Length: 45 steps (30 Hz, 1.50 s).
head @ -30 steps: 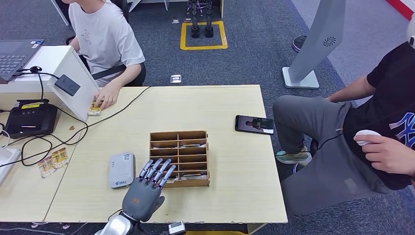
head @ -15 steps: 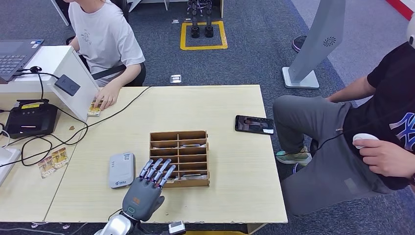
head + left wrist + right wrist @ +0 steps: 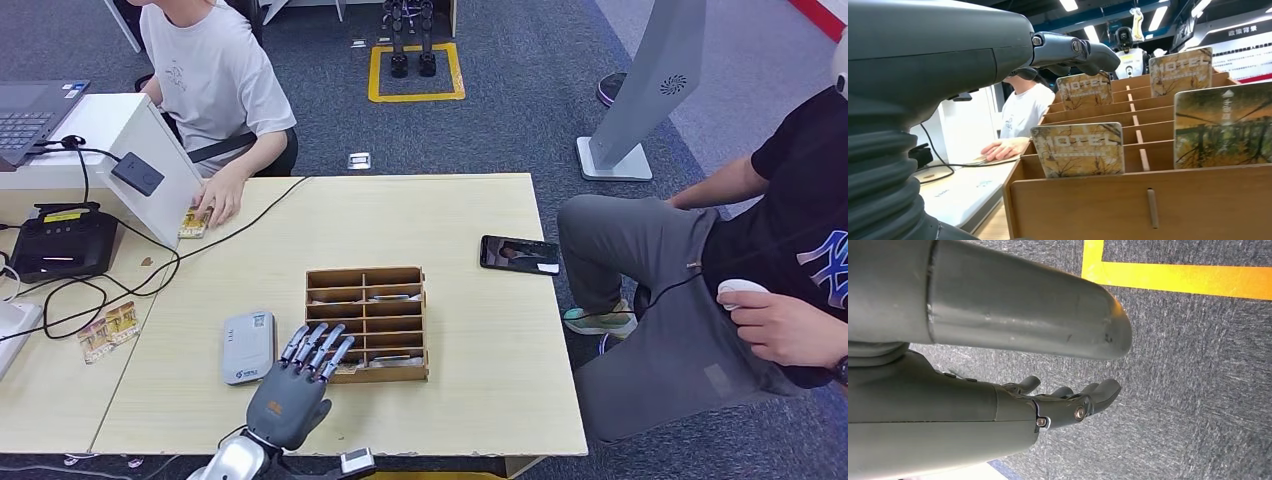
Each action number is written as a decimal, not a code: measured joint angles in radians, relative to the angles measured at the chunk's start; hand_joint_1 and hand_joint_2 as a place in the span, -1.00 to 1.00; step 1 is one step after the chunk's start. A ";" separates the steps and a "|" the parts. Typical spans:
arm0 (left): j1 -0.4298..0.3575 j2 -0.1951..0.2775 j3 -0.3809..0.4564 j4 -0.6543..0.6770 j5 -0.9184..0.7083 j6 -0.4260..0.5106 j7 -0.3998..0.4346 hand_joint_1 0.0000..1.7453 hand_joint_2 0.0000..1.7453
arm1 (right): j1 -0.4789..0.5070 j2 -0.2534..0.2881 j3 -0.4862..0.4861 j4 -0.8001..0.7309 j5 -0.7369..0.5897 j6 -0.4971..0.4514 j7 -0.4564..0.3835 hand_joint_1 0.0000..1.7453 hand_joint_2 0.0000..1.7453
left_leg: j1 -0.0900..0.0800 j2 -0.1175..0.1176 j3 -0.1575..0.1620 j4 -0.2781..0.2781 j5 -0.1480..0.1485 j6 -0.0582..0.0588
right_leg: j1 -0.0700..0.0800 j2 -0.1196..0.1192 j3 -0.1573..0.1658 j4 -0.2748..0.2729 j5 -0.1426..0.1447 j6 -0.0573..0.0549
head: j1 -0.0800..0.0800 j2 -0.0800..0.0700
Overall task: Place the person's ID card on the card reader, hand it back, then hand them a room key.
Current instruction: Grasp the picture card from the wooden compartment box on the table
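Pale wooden table (image 3: 470, 230) is set as a check-in desk | left hand (image 3: 290, 392) is held released, grasping nothing, at the near edge of the key rack (image 3: 366, 322), beside the card reader (image 3: 247, 346) | right hand (image 3: 1068, 400) hangs empty, fingers loosely curled | four hotel key cards (image 3: 1078, 149) are counted standing in the rack | yellow hotel key cards lie beyond the rack, to the left, under a person's hand (image 3: 217, 199).
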 joint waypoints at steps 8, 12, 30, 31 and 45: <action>0.000 0.002 0.006 0.001 0.000 0.000 0.000 -0.81 1.00 | 0.000 0.000 -0.001 0.000 0.002 0.000 0.000 -1.00 -1.00 | 0.000 0.000 0.000 0.000 0.000 0.000 | 0.000 0.000 0.000 0.000 0.000 0.000 | 0.000 0.000; 0.000 0.001 0.012 0.001 0.002 0.001 0.001 0.98 1.00 | 0.000 0.000 -0.004 0.000 0.008 0.000 0.000 -1.00 -1.00 | 0.000 0.000 0.000 0.000 0.000 0.000 | 0.000 0.000 0.000 0.000 0.000 0.000 | 0.000 0.000; 0.000 -0.006 0.057 0.027 0.100 -0.023 -0.046 1.00 1.00 | -0.001 0.002 -0.035 -0.002 0.032 0.001 -0.022 -1.00 -1.00 | 0.000 0.000 0.000 0.000 0.000 0.000 | 0.000 0.000 0.000 0.000 0.000 0.000 | 0.000 0.000; 0.000 -0.007 0.058 0.027 0.100 -0.023 -0.046 1.00 1.00 | -0.001 0.002 -0.036 -0.003 0.032 0.001 -0.022 -1.00 -1.00 | 0.000 0.000 0.000 0.000 0.000 0.000 | 0.000 0.000 0.000 0.000 0.000 0.000 | 0.000 0.000; 0.000 -0.009 0.059 0.033 0.101 -0.020 -0.048 1.00 1.00 | 0.000 0.002 -0.042 -0.003 0.033 0.001 -0.022 -1.00 -1.00 | 0.000 0.000 0.000 0.000 0.000 0.000 | 0.000 0.000 0.000 0.000 0.000 0.000 | 0.000 0.000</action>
